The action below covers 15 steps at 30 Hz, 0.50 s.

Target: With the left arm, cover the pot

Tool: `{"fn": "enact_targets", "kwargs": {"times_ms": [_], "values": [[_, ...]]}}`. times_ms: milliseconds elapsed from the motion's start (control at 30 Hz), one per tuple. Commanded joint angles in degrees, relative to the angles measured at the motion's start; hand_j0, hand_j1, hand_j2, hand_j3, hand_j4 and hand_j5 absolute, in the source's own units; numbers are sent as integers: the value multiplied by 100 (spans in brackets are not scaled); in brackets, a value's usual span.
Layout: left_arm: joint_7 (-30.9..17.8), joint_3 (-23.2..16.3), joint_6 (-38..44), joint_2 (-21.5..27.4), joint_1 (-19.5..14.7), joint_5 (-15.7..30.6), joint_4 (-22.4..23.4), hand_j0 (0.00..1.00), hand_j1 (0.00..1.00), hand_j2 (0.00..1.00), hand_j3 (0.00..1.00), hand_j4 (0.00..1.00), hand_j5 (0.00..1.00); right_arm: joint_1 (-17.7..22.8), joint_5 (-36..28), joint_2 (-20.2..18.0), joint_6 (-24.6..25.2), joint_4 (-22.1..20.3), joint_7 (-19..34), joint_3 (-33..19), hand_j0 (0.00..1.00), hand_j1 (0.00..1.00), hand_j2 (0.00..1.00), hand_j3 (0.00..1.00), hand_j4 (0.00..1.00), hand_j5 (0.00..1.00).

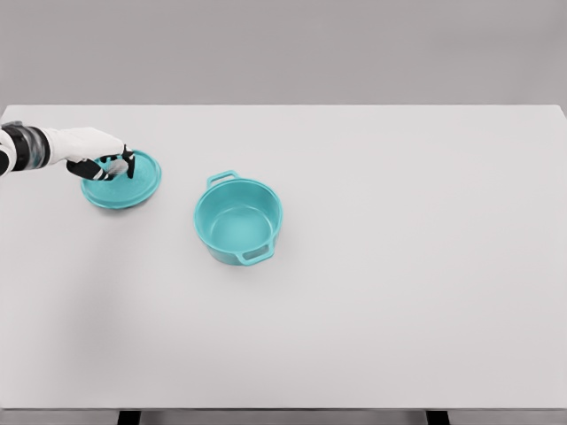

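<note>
Left hand [104, 161]: fingers curled around the knob of the teal lid [122, 180] (flat on the white table [399, 266]) | open teal pot [238, 220]: just right, uncovered

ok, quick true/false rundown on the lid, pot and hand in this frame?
1. The teal round lid sits on the teal two-handled pot. False: it lies on the white table, left of the pot.
2. The pot is uncovered. True.
3. The left hand is at the lid's centre. True.
4. The right hand is over the pot. False: it is not in view.
5. The pot lies tipped over. False: it stands upright.
</note>
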Motion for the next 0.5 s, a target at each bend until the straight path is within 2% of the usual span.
{"fn": "enact_targets", "kwargs": {"times_ms": [0,267,400,467], "values": [[1,8,-57,71,9,23,-22,48,48,48,48,48,48,0,-2,-1,-1,0,2,1,100,100,100,100,100,100],[-8,17,-760,124,-105,49,-110,48,48,48,48,48,48,0,-2,-1,-1,0,2,1,100,100,100,100,100,100],[-8,8,-1032,370,-132,102,-673,48,48,48,48,48,48,0,-2,-1,-1,0,2,1,100,100,100,100,100,100],[-8,17,-1173,397,-132,111,-796,48,48,48,48,48,48,0,-2,-1,-1,0,2,1,100,100,100,100,100,100]]}}
